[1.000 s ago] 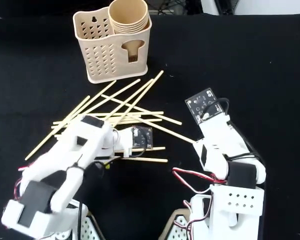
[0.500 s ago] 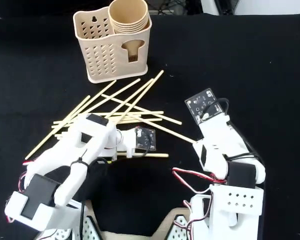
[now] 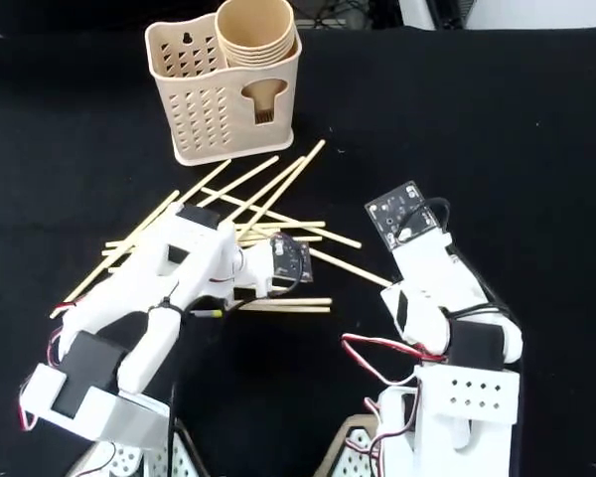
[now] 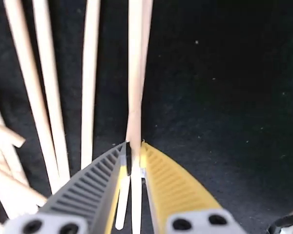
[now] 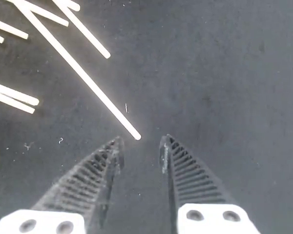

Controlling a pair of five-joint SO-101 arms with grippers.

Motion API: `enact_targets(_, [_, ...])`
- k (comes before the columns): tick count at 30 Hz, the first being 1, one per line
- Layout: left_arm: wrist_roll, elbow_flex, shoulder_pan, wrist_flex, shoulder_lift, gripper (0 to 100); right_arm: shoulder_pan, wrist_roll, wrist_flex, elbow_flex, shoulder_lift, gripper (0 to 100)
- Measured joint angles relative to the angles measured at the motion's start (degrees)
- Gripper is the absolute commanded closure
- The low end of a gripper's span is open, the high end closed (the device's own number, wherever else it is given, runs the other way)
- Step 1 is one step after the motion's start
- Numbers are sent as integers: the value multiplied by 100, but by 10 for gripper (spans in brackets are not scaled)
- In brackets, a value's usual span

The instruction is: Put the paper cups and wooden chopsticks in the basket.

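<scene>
The main risk sits in the grip itself: the left hand point(image 4: 135, 152) pinches what looks like two pale wooden chopsticks point(image 4: 136, 73) close to one end. On a lift, I judge that the long free length could swing, the pair could scissor apart, or one stick could slip out onto the black worktop point(image 3: 497, 129). Neighbouring loose chopsticks point(image 3: 268, 214) lie just beside the held pair in a crossed pile, so a careless lift may also drag or scatter them. A further hazard is the drop: the beige perforated plastic basket point(image 3: 223, 94) stands at the far side of the worktop, right behind the pile. Its right-hand compartment in the high view is taken by the stack of tan paper cups point(image 3: 256, 35). The sticks must therefore go tip-down into the other compartment, and a tilted entry could catch the rim or tip the basket. The left hand is closed tight on the two sticks, its grey and yellow jaws almost meeting around them. The right hand point(image 5: 140, 142) holds nothing; its jaws stand a narrow way apart well above the worktop, with the end of one long chopstick point(image 5: 83, 78) lying just beside the gap between them.
</scene>
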Motion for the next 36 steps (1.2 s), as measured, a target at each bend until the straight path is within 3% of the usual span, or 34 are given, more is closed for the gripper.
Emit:
enact_targets(9, [0, 1187, 0, -897, -1037, 955, 0, 0, 0, 0, 0, 858])
enact_targets(16, [0, 1204, -9, -1530, -958, 955, 0, 0, 9, 0, 0, 858])
enact_targets(20, [0, 1002, -9, -1582, -448, 955, 0, 0, 105, 0, 0, 858])
enact_targets(25, [0, 809, -18, -1574, 88, 868, 0, 0, 123, 0, 0, 858])
enact_targets(36, [-9, 527, -44, -1503, 9, 866, 0, 0, 123, 0, 0, 858])
